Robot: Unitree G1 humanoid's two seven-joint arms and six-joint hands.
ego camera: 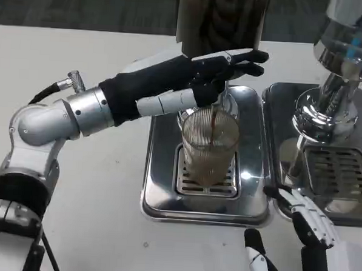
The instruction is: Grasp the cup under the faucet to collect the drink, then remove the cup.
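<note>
**Drink pours into the ribbed cup**

White table fills the lower view, with dark patterned floor behind its far edge. On the table sits a shiny steel drip tray with a slotted grate in its middle. The ribbed clear cup stands upright on that grate, directly under the faucet of the dark dispenser that rises behind the tray. A thin brown stream runs from the faucet down into the cup, and brownish liquid shows in its lower part.

The left hand, in a black glove, reaches across from the left at the faucet's height, above the cup's rim. Its fingers stretch out toward the right and lie at the tap, apparently pressing on it; the contact itself is hidden, and I cannot tell whether they close around anything. It does not touch the cup.

The right hand hangs low at the tray's near right corner, fingers spread and holding nothing, well apart from the cup.

To the right stands a second chrome dispenser over its own drip tray.
</note>
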